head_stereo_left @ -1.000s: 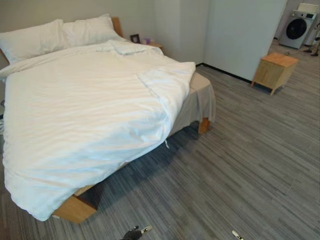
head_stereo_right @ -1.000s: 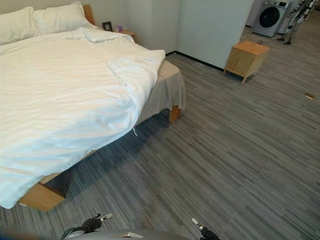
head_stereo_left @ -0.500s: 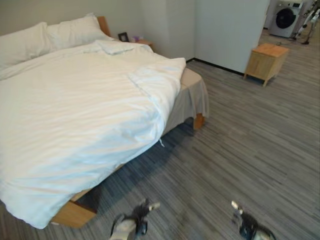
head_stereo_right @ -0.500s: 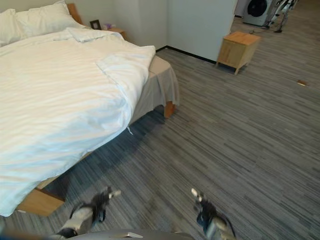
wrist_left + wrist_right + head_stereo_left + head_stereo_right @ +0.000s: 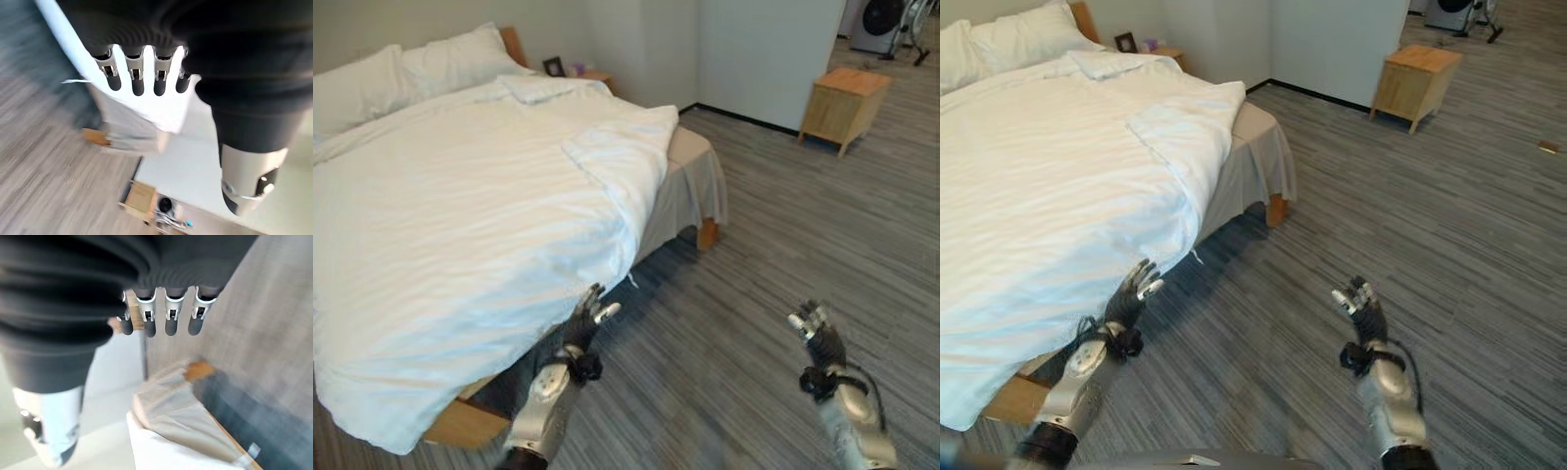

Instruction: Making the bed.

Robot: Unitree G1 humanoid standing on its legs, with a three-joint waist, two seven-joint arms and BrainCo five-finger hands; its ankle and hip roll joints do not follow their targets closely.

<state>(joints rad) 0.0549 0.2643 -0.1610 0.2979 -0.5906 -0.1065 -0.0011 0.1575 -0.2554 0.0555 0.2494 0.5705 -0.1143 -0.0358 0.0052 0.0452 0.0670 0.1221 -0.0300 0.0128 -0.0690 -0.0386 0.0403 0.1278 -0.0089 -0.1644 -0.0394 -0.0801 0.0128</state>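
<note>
Two robot hands raised over the floor beside an unmade bed.

Both hang with fingers loosely extended, holding nothing: the left robot hand point(image 5: 584, 328) at about 7 o'clock, just off the drooping edge of the white duvet point(image 5: 460, 215), the right robot hand point(image 5: 815, 328) at 4 o'clock, well apart over the grey floor point(image 5: 783, 225). The duvet covers the bed point(image 5: 690, 157) from 9 to 12 o'clock, its corner folded back at 12 o'clock. Two pillows point(image 5: 406, 73) lie at 11 o'clock; a wooden nightstand point(image 5: 842, 103) stands at 2 o'clock.
</note>
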